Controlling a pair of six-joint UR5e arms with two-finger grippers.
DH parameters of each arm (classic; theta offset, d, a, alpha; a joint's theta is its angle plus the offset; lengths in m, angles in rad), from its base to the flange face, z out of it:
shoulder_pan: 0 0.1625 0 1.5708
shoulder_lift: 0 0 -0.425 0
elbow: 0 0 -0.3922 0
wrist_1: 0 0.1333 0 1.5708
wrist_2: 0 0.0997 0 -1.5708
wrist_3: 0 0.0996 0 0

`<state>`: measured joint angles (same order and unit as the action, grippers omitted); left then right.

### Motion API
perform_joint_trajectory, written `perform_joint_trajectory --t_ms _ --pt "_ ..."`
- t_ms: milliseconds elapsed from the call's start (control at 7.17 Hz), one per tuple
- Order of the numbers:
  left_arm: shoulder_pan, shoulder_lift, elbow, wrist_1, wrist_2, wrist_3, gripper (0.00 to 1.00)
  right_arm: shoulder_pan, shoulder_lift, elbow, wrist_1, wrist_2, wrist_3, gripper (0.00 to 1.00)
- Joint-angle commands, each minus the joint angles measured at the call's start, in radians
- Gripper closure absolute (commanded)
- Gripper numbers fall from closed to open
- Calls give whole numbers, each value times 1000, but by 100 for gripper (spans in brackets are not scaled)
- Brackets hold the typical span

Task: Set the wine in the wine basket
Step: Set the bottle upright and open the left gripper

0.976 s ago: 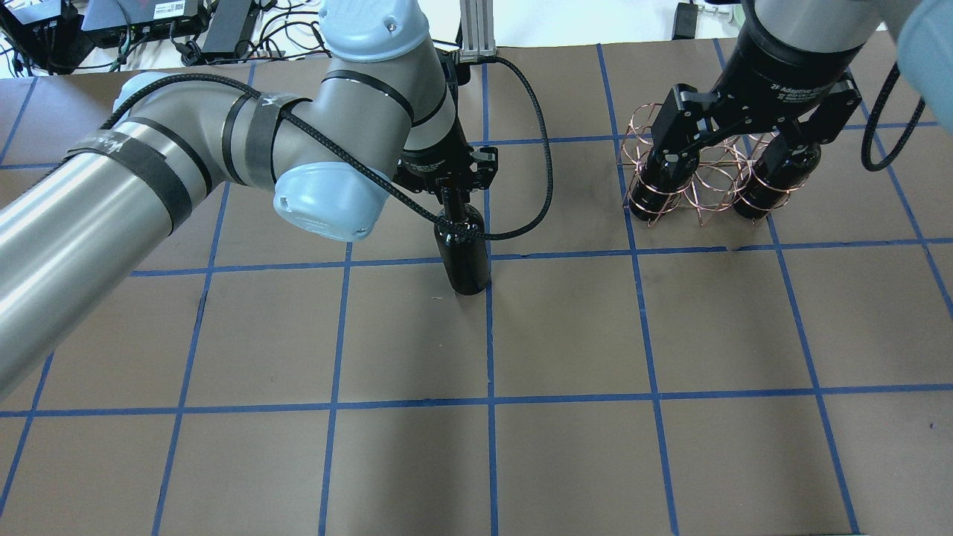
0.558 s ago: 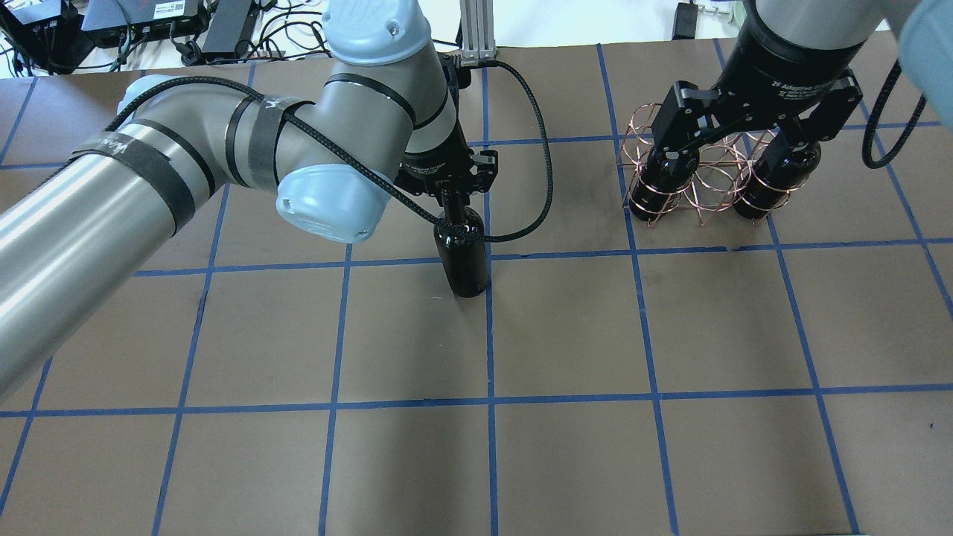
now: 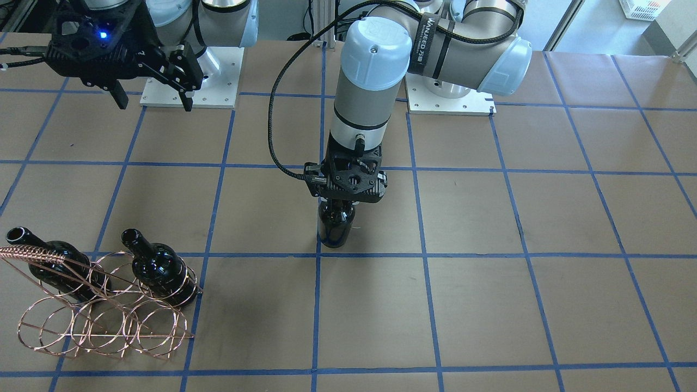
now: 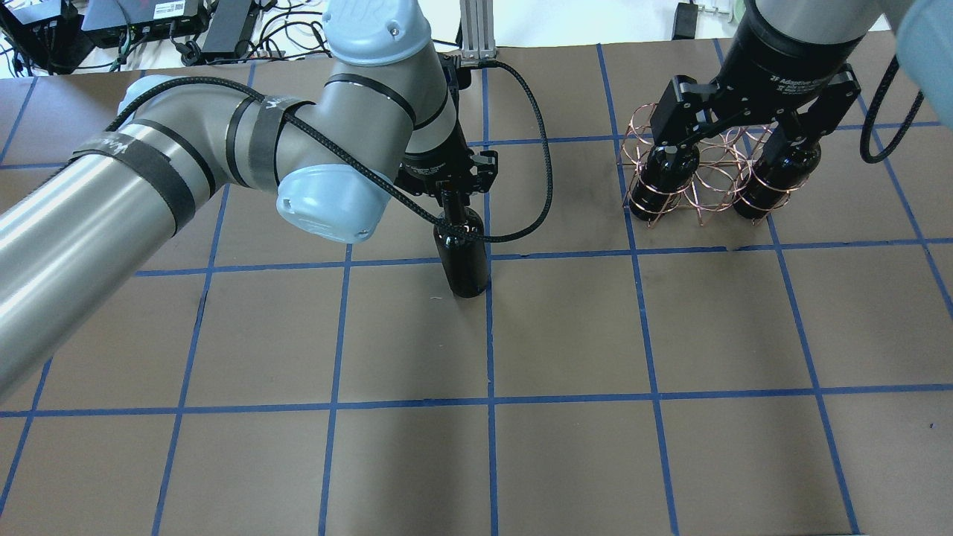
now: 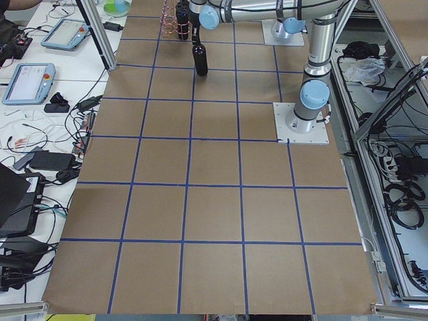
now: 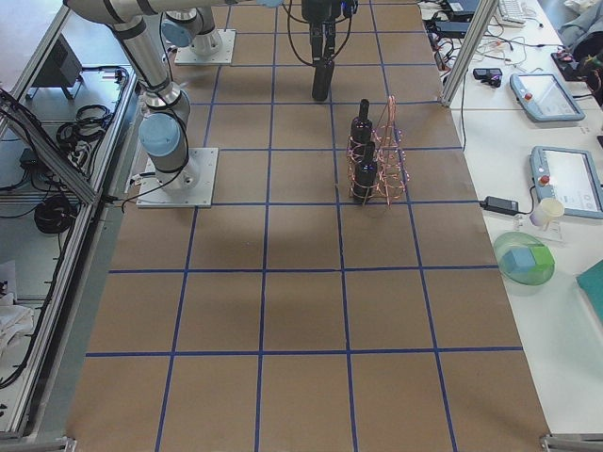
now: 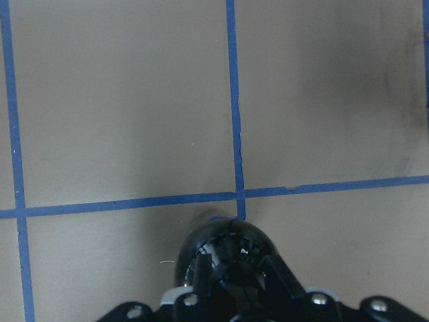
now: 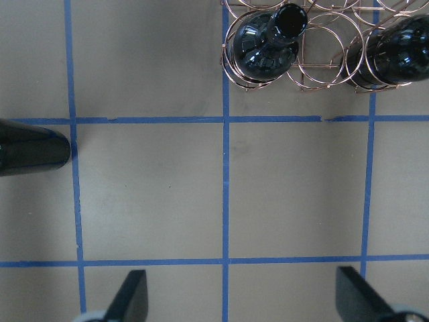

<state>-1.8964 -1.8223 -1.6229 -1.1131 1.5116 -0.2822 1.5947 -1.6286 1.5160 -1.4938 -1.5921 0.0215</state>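
My left gripper point(image 4: 452, 195) is shut on the neck of a near-black wine bottle point(image 4: 463, 257) that stands upright near a blue tape crossing. I cannot tell whether its base touches the table. It also shows in the front view point(image 3: 334, 228) under the left gripper point(image 3: 344, 202), and in the left wrist view point(image 7: 226, 249). The copper wire wine basket point(image 4: 711, 173) stands at the far right and holds two more bottles point(image 4: 661, 182) point(image 4: 776, 180). In the front view the basket point(image 3: 103, 321) is at the lower left. My right gripper point(image 4: 744, 138) is open and empty, high above the basket.
The table is brown paper with a blue tape grid point(image 4: 491, 402). Cables and power boxes point(image 4: 149, 22) lie beyond the far edge. The arms' white base plates point(image 3: 190, 76) sit at the robot's side. The right wrist view shows the basket point(image 8: 322, 64) and the held bottle's base point(image 8: 30, 144).
My right gripper has drifted slightly toward the basket, still open. My left gripper and its bottle have barely moved.
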Motion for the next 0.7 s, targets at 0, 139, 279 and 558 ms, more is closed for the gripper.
perform_joint_trajectory --t_ms 0,139,279,558 --pt "-3 5 0 -4 2 -2 33 1 1 0 -5 1 2 0" --pt "-4 5 0 -7 2 -2 17 1 -2 0 -3 3 6 0" --pt "-4 9 0 -11 2 -5 0 1 -2 0 -3 4 14 0" --pt "-3 31 18 -71 1 -5 0 43 10 0 -38 4 55 0"
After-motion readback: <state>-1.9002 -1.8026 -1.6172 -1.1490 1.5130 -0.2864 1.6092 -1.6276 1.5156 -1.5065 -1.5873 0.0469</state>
